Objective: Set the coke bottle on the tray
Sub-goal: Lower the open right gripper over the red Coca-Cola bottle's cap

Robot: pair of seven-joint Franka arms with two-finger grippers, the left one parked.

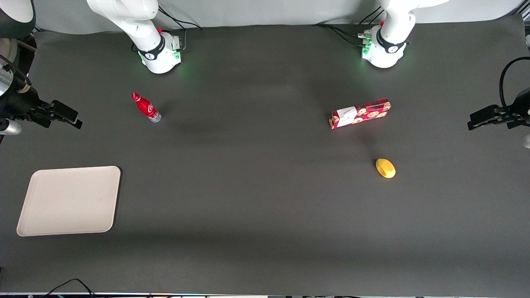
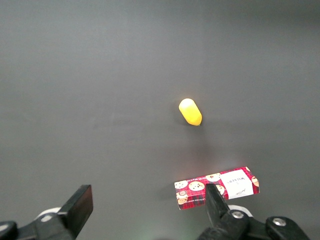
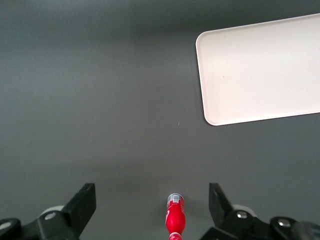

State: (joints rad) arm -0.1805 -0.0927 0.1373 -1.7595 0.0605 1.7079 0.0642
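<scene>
The coke bottle [image 1: 146,107], small and red with a red cap and a silvery base, seems to stand upright on the dark table close to the working arm's base. It also shows in the right wrist view [image 3: 175,217], between the two fingers and well below them. The cream-white tray [image 1: 70,200] lies flat and bare, nearer to the front camera than the bottle; it also shows in the right wrist view [image 3: 260,70]. My right gripper [image 1: 68,114] hangs high over the working arm's end of the table, open and empty [image 3: 151,195].
A red cookie box [image 1: 360,113] and a yellow lemon-like fruit [image 1: 385,168] sit toward the parked arm's end of the table; both show in the left wrist view, the box [image 2: 217,186] and the fruit [image 2: 190,111]. The working arm's base [image 1: 159,51] stands at the table's back edge.
</scene>
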